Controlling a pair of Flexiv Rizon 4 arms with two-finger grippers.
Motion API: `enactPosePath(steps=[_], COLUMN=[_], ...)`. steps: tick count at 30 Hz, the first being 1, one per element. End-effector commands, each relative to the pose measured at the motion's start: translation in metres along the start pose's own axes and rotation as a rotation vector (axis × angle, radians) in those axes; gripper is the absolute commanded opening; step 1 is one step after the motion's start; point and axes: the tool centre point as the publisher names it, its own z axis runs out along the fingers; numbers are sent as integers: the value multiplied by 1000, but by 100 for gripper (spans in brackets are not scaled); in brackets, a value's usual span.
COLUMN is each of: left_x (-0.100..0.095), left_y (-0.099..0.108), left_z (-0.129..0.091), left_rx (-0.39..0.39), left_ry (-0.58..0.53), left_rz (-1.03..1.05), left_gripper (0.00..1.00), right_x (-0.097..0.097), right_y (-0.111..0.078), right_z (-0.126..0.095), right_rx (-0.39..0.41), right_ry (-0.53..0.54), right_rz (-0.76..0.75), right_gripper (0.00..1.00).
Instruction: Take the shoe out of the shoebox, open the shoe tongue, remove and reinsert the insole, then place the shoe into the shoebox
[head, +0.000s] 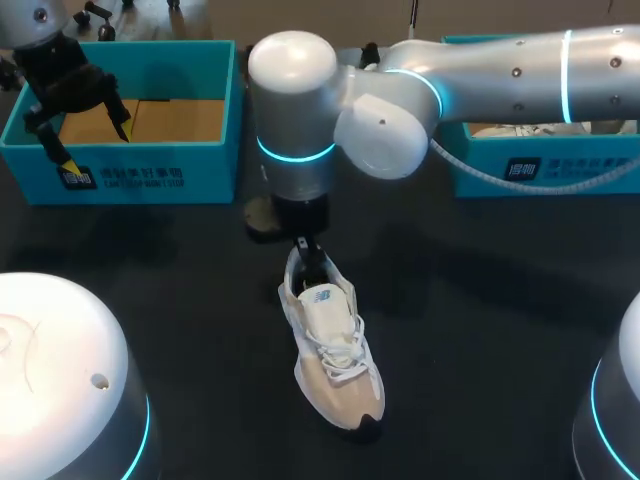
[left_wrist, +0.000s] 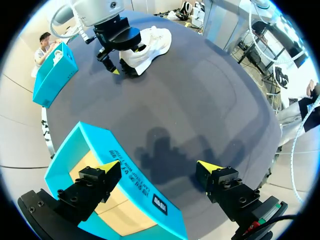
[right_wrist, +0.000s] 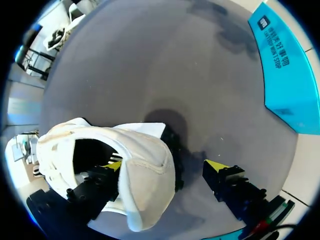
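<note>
Shoe (head: 330, 350) is lying out of the shoebox (head: 150, 172), at frame centre; only removal looks done. Right gripper (right_wrist: 165, 164), fingers spread, is straddling the heel; left gripper (head: 95, 140) is hovering spread over the upper-left shoebox.

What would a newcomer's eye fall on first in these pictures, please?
Most striking is the white-and-beige sneaker on the middle of the dark table, with the right pincer open astride its heel wall. At the far left, the open left pincer hangs over an open teal shoebox.
</note>
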Motion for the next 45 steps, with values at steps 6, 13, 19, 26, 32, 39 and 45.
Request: enactPosePath(steps=[6, 13, 19, 26, 32, 39, 45], left_x=[0, 0, 0, 0, 0, 0, 0], left_y=[0, 0, 0, 0, 0, 0, 0], left_z=[0, 0, 0, 0, 0, 0, 0], left_rx=[-2, -2, -2, -2, -2, -2, -2], left_ry=[1, 1, 1, 1, 1, 1, 1], left_rz=[1, 1, 1, 1, 1, 1, 1], left_gripper=[100, 100, 100, 100, 100, 100, 100], right_x=[-3, -3, 3, 4, 2, 2, 2], right_y=[0, 5, 4, -18, -48, -70, -70], right_z=[4, 4, -9, -58, -126, -181, -181], right_rx=[-17, -19, 4, 102, 196, 218, 218], right_ry=[7, 8, -11, -36, -103, -144, -144], right_rz=[3, 3, 17, 49, 79, 100, 100], right_gripper=[45, 0, 0, 0, 0, 0, 0])
